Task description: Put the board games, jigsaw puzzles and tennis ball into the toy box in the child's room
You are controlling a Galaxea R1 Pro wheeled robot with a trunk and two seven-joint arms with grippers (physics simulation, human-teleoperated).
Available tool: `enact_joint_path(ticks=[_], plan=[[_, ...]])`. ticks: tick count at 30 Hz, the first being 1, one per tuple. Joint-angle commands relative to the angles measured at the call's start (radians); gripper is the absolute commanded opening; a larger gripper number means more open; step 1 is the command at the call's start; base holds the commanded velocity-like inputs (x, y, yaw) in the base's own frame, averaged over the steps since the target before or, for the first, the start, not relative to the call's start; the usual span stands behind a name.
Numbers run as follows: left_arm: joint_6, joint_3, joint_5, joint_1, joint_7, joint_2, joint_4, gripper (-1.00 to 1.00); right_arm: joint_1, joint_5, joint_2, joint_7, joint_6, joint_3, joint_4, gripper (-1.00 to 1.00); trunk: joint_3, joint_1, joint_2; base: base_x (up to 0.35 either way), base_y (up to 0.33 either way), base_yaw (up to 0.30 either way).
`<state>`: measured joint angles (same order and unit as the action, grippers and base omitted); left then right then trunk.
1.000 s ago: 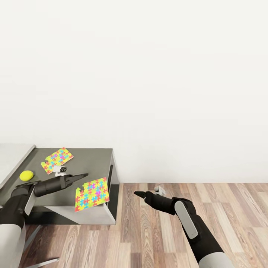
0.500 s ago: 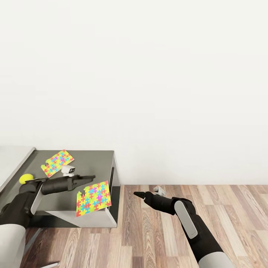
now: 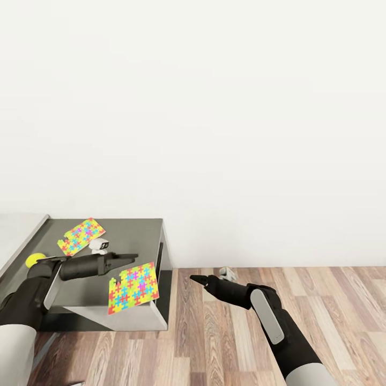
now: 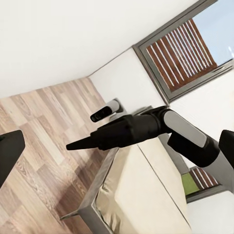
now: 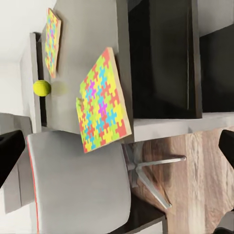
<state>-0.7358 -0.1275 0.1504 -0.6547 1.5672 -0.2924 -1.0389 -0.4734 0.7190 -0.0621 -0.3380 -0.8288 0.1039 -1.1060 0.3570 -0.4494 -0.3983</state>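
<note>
Two jigsaw puzzles lie on the dark grey lower section of the table (image 3: 134, 230). One puzzle (image 3: 81, 236) (image 5: 51, 41) is flat at the back. The other puzzle (image 3: 133, 287) (image 5: 102, 102) stands tilted at the front edge, partly past it. My left gripper (image 3: 119, 251) hovers open just above and behind the tilted puzzle, nothing between its fingers. The tennis ball (image 3: 32, 260) (image 5: 42, 87) rests left of my left arm. My right gripper (image 3: 210, 275) (image 4: 80, 132) hangs open over the floor, right of the table. The bed (image 4: 146, 195) is in the left wrist view. Board games and toy box are out of view.
A grey swivel chair (image 5: 73, 185) stands in front of the table beside the tilted puzzle. The table's pale grey top (image 3: 16, 230) adjoins at the far left. Wood floor (image 3: 241, 332) spreads to the right, with a white wall behind. A window (image 4: 185, 48) is above the bed.
My left gripper has reached to the right over the table, toward the front puzzle. That puzzle still sits at the edge. My right gripper has crept a little to the left.
</note>
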Motion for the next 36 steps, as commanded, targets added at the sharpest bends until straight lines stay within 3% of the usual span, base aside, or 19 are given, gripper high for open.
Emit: enact_joint_path(ticks=[1, 36], plan=[[-0.011, 0.0, 0.0, 0.0, 0.004, 0.0, 0.0, 1.0, -0.001, -0.005, 0.0, -0.009, -0.004, -0.001, 0.0, 1.0, 0.0, -0.001, -0.002, 0.0, 0.0, -0.04], [-0.001, 0.001, 0.0, 0.001, 0.004, -0.004, -0.001, 1.0, -0.001, -0.012, 0.001, -0.029, 0.003, 0.0, 0.007, 1.0, -0.057, -0.001, -0.002, 0.027, 0.034, -0.003]])
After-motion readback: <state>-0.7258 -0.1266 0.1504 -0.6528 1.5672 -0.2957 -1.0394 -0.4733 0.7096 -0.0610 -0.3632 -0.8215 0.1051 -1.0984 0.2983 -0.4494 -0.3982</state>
